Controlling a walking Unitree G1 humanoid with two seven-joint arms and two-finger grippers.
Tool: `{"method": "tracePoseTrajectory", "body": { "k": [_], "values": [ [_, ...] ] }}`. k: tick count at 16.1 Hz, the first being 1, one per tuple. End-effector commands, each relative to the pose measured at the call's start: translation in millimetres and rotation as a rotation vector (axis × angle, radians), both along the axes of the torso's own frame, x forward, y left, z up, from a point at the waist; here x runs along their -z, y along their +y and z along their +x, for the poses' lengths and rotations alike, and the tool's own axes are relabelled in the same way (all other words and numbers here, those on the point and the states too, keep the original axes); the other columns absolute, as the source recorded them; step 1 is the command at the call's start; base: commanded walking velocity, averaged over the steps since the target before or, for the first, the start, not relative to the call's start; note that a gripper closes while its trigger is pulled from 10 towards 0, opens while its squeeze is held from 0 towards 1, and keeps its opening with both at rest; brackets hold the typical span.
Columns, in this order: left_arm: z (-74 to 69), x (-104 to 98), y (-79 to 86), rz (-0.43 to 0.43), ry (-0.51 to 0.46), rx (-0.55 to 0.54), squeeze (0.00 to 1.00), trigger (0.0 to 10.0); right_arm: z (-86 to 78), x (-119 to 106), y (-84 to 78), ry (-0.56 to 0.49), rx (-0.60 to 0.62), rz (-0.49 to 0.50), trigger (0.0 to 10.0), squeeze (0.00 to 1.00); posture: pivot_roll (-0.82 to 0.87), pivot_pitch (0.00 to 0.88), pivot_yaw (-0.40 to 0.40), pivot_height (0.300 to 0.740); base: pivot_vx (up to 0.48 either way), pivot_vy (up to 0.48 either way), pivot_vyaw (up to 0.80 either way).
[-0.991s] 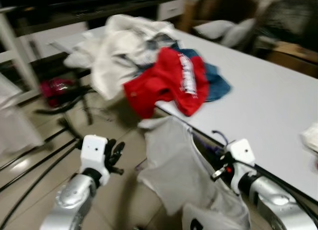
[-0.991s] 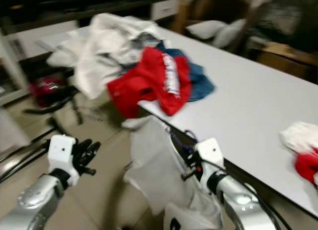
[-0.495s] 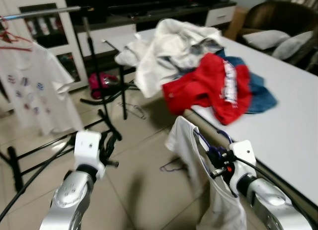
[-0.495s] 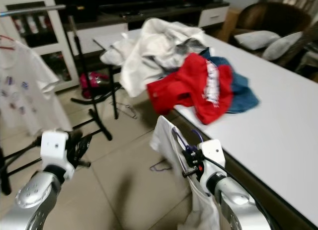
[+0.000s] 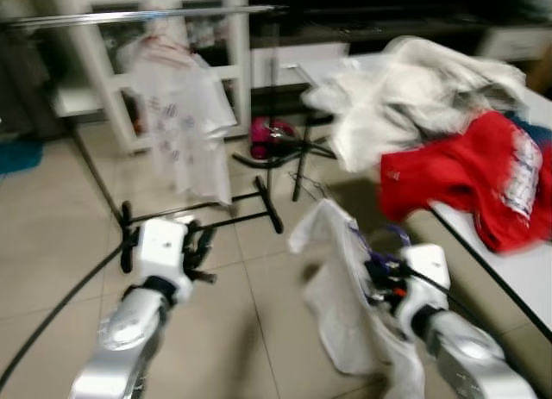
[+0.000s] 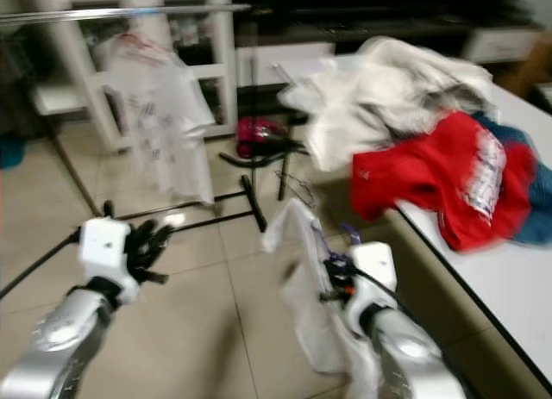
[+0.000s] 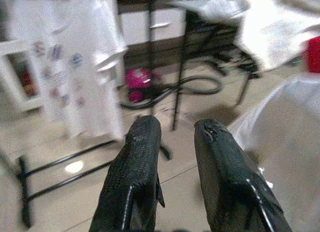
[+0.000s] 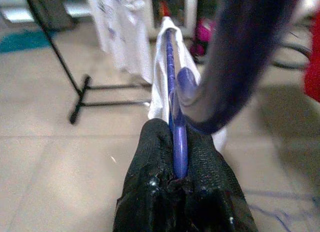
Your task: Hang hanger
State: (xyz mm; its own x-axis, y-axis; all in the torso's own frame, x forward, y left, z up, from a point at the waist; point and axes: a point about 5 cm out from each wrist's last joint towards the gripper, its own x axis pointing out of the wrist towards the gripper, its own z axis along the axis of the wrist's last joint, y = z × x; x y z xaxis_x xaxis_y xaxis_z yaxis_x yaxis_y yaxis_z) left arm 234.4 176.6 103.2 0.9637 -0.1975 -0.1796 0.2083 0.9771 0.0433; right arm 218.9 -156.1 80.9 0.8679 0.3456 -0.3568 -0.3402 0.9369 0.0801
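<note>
Purple hanger [image 8: 175,137] stays clamped in the right pincer [image 8: 179,157]; clothes rail [image 5: 147,16] now ahead.

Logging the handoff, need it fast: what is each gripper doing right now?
Left gripper: open, holding nothing.
Right gripper: shut on the purple hanger, which carries a white shirt.

Home living room, as we read it: beige tiled floor [image 5: 52,244]; clothes rack [image 5: 138,18] bearing a printed white shirt [image 5: 181,115]; white cabinet [image 5: 216,54] behind; laundry heap [image 5: 431,132] at the white surface's [image 5: 535,278] far corner.
</note>
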Motion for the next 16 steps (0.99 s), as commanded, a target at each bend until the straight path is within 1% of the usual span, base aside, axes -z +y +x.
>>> {"method": "tracePoseTrajectory", "body": {
  "k": [1,2,5,6,9,11,13,14,15,16],
  "values": [
    [3.7,-4.1,-9.7,-0.023,-0.014,0.031,0.00,10.0,2.0,-5.7,-7.3,-0.036,0.032,-0.011,10.0,0.00,-0.01,0.000,-0.009,0.740,0.337,0.000,0.00],
    [3.8,-4.2,-9.3,-0.024,-0.014,0.028,0.00,10.0,3.6,-6.5,-6.4,-0.038,0.036,-0.011,10.0,0.00,0.00,0.000,-0.013,0.740,0.345,0.000,0.00],
    [1.8,-5.2,-6.3,-0.030,-0.017,0.012,0.00,10.0,11.4,-13.7,-7.9,-0.097,0.039,-0.028,10.0,0.00,0.01,0.000,-0.022,0.740,0.358,0.000,0.00],
    [1.6,-5.4,-6.0,-0.030,-0.017,0.010,0.00,10.0,12.7,-14.6,-8.0,-0.102,0.042,-0.026,10.0,0.00,0.01,0.000,-0.027,0.740,0.360,0.000,0.00],
    [0.2,-6.8,-4.5,-0.034,-0.021,0.000,0.00,10.0,18.4,-18.0,-2.2,-0.123,0.022,-0.032,10.0,0.00,0.02,0.000,-0.035,0.740,0.360,0.000,0.69],
    [-1.2,-6.3,-4.5,-0.033,-0.020,-0.001,0.00,10.0,20.8,-18.9,0.4,-0.126,0.024,-0.026,10.0,0.00,0.02,0.000,-0.038,0.740,0.360,0.000,0.00],
    [-2.1,-6.4,-4.6,-0.033,-0.019,-0.001,0.00,10.0,23.2,-19.0,1.5,-0.126,0.020,-0.056,10.0,0.00,0.02,0.000,-0.039,0.740,0.360,0.000,0.00],
    [-2.2,-6.8,-4.1,-0.031,-0.020,-0.001,0.00,10.0,25.7,-18.1,2.4,-0.109,0.021,-0.046,10.0,0.00,0.03,0.000,-0.043,0.740,0.360,0.000,0.00],
    [-2.1,-7.8,-3.4,-0.029,-0.022,-0.002,0.00,10.0,27.1,-21.0,5.7,-0.132,-0.008,-0.013,10.0,0.00,0.03,0.000,-0.047,0.740,0.360,0.000,0.00],
    [-2.0,-8.3,-2.9,-0.028,-0.024,-0.003,0.00,10.0,27.6,-22.2,7.0,-0.156,-0.025,-0.040,10.0,0.00,0.03,0.000,-0.049,0.740,0.364,0.000,0.00]
  ]
}}
